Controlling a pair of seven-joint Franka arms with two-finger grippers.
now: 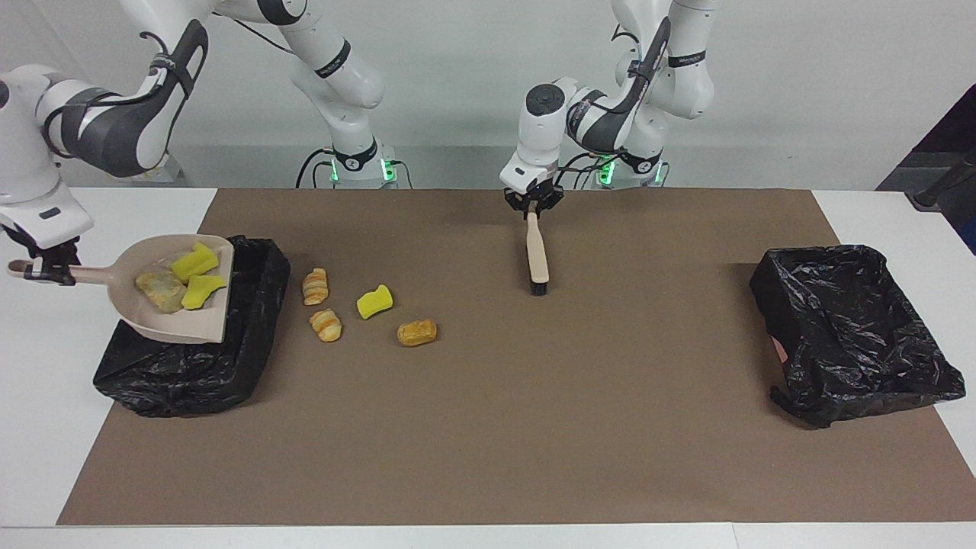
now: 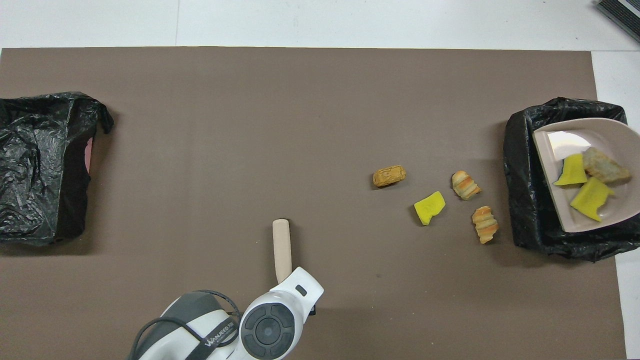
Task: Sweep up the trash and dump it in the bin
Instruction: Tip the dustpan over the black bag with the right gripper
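My right gripper [image 1: 47, 271] clamps the dustpan [image 1: 171, 305] by its handle tip, pan held over the bin [image 1: 191, 366] at the right arm's end so the load can tip in: two yellow sponge chunks [image 1: 197, 274] and a pale crusty lump [image 1: 158, 290]. Four bits of trash [image 1: 358, 305] lie on the mat [image 1: 488, 427] beside that bin. My left gripper [image 1: 534, 207] holds the brush [image 1: 538, 255] bristles-down, waiting; fingers look loosely closed, hard to tell.
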